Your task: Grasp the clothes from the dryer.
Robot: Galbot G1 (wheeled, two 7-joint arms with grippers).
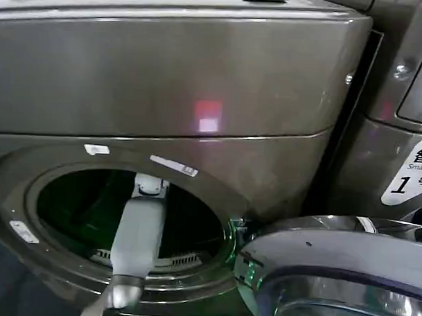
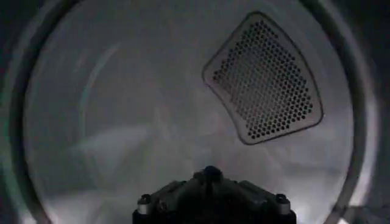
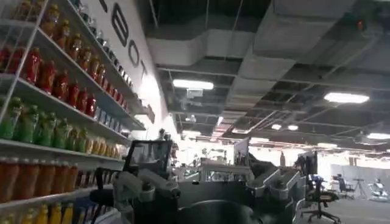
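One gripper, the left (image 2: 210,204), reaches through the round opening of the dryer (image 1: 199,95); whether its fingers are open cannot be told. Ahead lies the bare grey drum with a perforated vent panel (image 2: 263,78). Clothes cannot be made out inside. Beside it, the door (image 1: 339,273) hangs open.

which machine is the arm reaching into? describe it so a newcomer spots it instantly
Start from the wide bronze-grey front filling the head view: that is the dryer. Its round porthole stands open with the left arm reaching into the dark drum, door swung to the right. Unlike the neighbouring machine with the white "1" sticker, it shows a red indicator light.
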